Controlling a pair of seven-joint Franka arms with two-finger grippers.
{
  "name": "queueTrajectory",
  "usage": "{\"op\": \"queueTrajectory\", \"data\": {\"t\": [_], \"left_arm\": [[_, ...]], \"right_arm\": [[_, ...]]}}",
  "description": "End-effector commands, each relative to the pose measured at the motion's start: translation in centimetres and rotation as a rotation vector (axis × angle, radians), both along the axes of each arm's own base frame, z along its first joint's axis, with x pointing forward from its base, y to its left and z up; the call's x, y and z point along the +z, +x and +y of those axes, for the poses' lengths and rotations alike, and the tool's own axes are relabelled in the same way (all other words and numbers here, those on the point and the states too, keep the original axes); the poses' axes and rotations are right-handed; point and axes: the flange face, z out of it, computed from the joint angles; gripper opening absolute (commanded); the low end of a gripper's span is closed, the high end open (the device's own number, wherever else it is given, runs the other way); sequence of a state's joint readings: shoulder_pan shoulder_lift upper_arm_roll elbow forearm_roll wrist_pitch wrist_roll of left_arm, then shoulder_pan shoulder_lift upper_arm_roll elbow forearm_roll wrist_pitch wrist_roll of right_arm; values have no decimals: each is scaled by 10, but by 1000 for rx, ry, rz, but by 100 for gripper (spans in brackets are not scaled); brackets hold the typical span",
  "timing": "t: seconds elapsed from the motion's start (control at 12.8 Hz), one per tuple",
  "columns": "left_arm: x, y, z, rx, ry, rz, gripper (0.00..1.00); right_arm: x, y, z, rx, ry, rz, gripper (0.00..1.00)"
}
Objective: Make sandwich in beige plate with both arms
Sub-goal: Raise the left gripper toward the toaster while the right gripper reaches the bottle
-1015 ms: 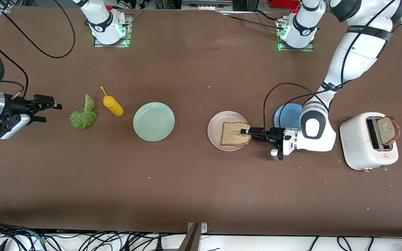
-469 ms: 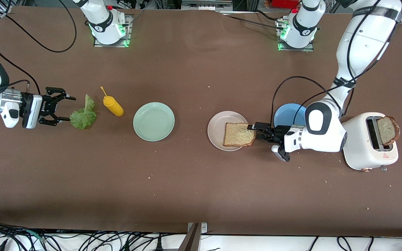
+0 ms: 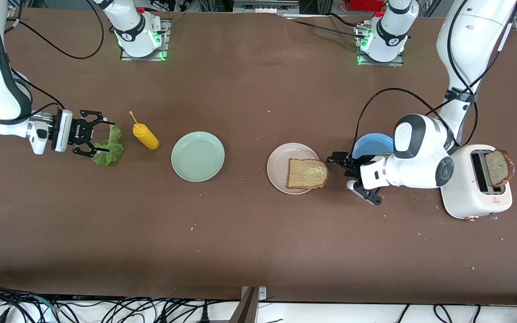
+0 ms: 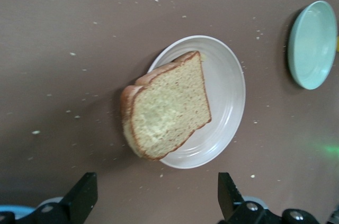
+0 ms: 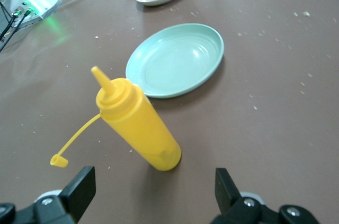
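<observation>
One bread slice [image 3: 307, 173] lies on the beige plate [image 3: 277, 168], overhanging its rim toward the left arm's end. Front view: left gripper [image 3: 340, 172], fingers open, now clear of the slice it gripped 1 s ago; right gripper [image 3: 100, 138], fingers open, is high over the lettuce leaf [image 3: 111, 150]; 2nd slice [image 3: 499, 167] stands in the toaster [image 3: 474, 187]. L wrist view: slice's porous tan face, brown crust. R wrist view: yellow bottle [image 5: 139, 124] & mint plate [image 5: 176, 59]; no lettuce.
</observation>
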State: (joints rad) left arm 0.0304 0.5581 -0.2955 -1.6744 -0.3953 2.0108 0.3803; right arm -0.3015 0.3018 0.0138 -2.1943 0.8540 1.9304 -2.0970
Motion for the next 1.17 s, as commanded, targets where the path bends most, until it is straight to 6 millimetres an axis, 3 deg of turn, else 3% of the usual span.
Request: {"op": "queueTrajectory", "data": {"t": [0.0,0.16,0.39,0.62,0.78,0.94,1.09], "left_arm": [[46,-4,6,-27,135,-51,100],[76,-5,13,-42,209,-71,100],[127,-2,27,-42,374,-107,100],[186,5,48,-44,551,-133,100],[203,9,64,-12,561,-139,100],[242,15,90,48,557,-200,100],[252,17,115,85,561,-208,100]], "right_arm": [[-34,-12,-5,15,77,-98,99],[-63,-17,0,22,140,-153,99],[-83,-23,5,25,175,-169,99],[-92,-24,10,10,194,-167,99],[-94,-23,16,14,202,-165,99],[-93,-22,17,20,203,-167,99],[-93,-21,24,30,210,-168,99]]}}
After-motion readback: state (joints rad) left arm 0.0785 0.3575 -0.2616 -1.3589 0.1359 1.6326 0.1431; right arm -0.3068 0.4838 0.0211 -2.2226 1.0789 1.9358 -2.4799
